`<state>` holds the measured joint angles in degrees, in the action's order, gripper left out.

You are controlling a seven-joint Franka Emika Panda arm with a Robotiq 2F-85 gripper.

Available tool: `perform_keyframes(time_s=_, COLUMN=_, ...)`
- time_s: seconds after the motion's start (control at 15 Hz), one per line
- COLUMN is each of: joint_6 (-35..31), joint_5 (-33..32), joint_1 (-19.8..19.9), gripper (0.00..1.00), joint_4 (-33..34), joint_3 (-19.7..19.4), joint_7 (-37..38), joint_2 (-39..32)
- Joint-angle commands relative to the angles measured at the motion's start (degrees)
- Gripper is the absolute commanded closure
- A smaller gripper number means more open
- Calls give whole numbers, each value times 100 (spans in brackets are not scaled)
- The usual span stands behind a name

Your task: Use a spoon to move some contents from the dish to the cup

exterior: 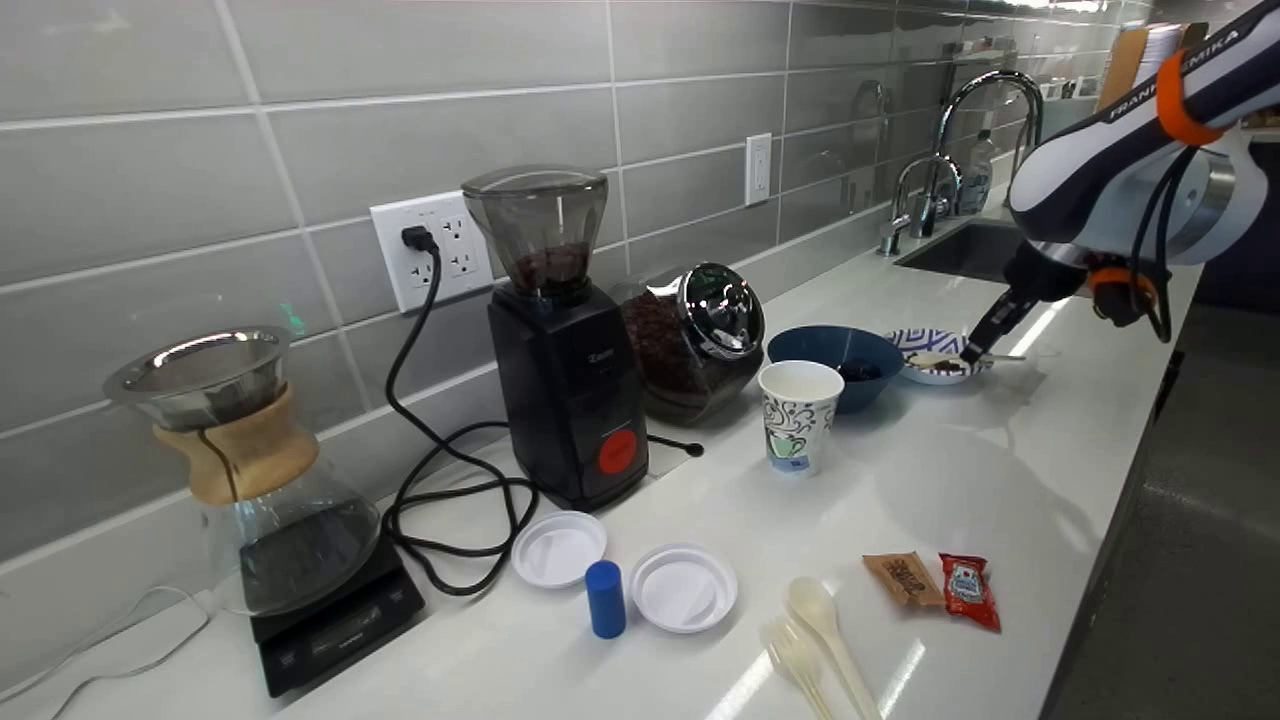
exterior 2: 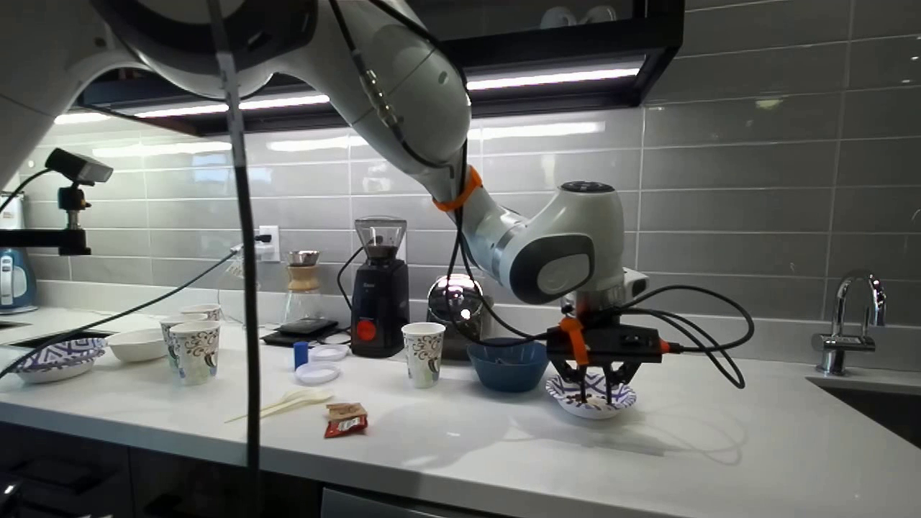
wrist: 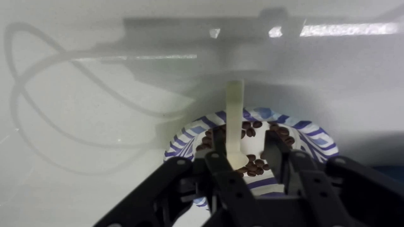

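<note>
at the dish [wrist: 317, 138], the jaws stand apart, the spoon [wrist: 234, 126] between them, seemingly nearer one side; best to centre on its handle [wrist: 234, 107] before closing. the cup [exterior: 800, 420] stands well apart from the dish.

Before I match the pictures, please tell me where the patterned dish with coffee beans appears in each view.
In an exterior view: the dish, right of centre, mid-height.
In an exterior view: the dish, right of centre, below mid-height.
Wrist view: the dish, mostly lower half, partly hidden by the gripper.
Shared landmark: the gripper, at the dish in all three.
</note>
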<state>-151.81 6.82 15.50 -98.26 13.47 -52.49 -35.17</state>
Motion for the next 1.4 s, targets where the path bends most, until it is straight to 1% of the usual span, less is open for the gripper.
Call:
perform_keyframes(time_s=0.0, joint_6=-43, joint_5=160, joint_1=86, gripper=62, joint_4=152, joint_3=77, joint_7=-248, joint_2=-130)
perform_keyframes(time_s=0.27, joint_6=-81, joint_5=161, joint_1=111, gripper=60, joint_4=196, joint_3=102, joint_7=-352, joint_2=-172)
perform_keyframes(time_s=0.4, joint_6=-81, joint_5=177, joint_1=122, gripper=68, joint_4=222, joint_3=125, joint_7=-437, joint_2=-197)
perform_keyframes(time_s=0.47, joint_6=-72, joint_5=171, joint_1=112, gripper=75, joint_4=243, joint_3=123, joint_7=-470, joint_2=-210)
perform_keyframes(time_s=0.53, joint_6=-63, joint_5=172, joint_1=111, gripper=77, joint_4=263, joint_3=125, joint_7=-496, joint_2=-225)
perform_keyframes(time_s=0.6, joint_6=-62, joint_5=185, joint_1=130, gripper=76, joint_4=287, joint_3=151, joint_7=-559, joint_2=-249)
perform_keyframes(time_s=0.67, joint_6=-56, joint_5=183, joint_1=126, gripper=82, joint_4=298, joint_3=148, joint_7=-569, joint_2=-260)
perform_keyframes(time_s=0.73, joint_6=-41, joint_5=178, joint_1=115, gripper=83, joint_4=311, joint_3=142, joint_7=-576, joint_2=-271)
perform_keyframes(time_s=0.87, joint_6=-27, joint_5=166, joint_1=110, gripper=89, joint_4=337, joint_3=140, joint_7=-616, joint_2=-301)
perform_keyframes(time_s=0.93, joint_6=-13, joint_5=169, joint_1=111, gripper=83, joint_4=354, joint_3=146, joint_7=-632, joint_2=-316)
perform_keyframes(time_s=1.0, joint_6=-8, joint_5=174, joint_1=114, gripper=83, joint_4=365, joint_3=154, joint_7=-657, joint_2=-327)
perform_keyframes(time_s=1.07, joint_6=-9, joint_5=175, joint_1=113, gripper=81, joint_4=371, joint_3=156, joint_7=-671, joint_2=-329)
perform_keyframes(time_s=1.13, joint_6=-11, joint_5=165, joint_1=104, gripper=81, joint_4=373, joint_3=148, joint_7=-672, joint_2=-329)
perform_keyframes(time_s=1.2, joint_6=-21, joint_5=164, joint_1=103, gripper=83, joint_4=370, joint_3=155, joint_7=-686, joint_2=-323)
perform_keyframes(time_s=1.27, joint_6=-26, joint_5=159, joint_1=97, gripper=93, joint_4=370, joint_3=154, joint_7=-687, joint_2=-313)
perform_keyframes(time_s=1.33, joint_6=18, joint_5=125, joint_1=68, gripper=97, joint_4=360, joint_3=127, joint_7=-664, joint_2=-271)
